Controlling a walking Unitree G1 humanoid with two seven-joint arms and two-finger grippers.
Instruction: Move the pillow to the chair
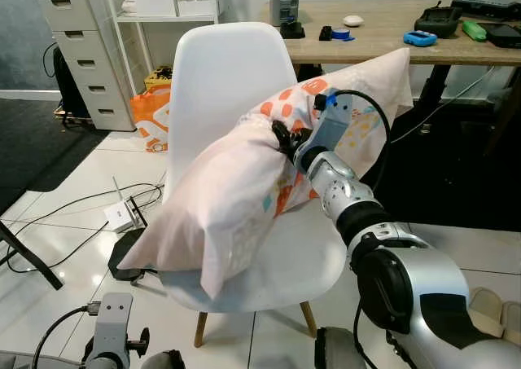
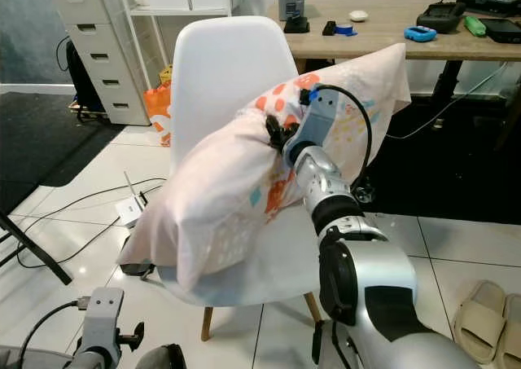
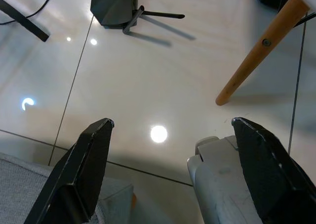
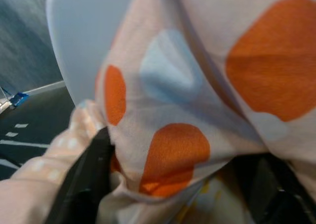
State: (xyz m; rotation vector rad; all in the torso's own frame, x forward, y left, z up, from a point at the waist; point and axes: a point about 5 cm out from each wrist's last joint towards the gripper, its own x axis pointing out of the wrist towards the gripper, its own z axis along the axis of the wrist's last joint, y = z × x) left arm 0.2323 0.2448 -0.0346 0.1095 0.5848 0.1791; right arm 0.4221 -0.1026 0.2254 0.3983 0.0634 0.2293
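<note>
pale pink fabric pillow with orange and blue dots (image 1: 220, 198) lies slanted across the white moulded plastic chair with wooden legs (image 1: 220, 76), its lower end on the seat and its upper corner sticking out past the chair's right side. the right tool (image 1: 281, 137) pinches a bunched fold of it mid-length. the left tool (image 3: 168, 150) hangs spread above the glossy tiled floor (image 3: 148, 80).
</note>
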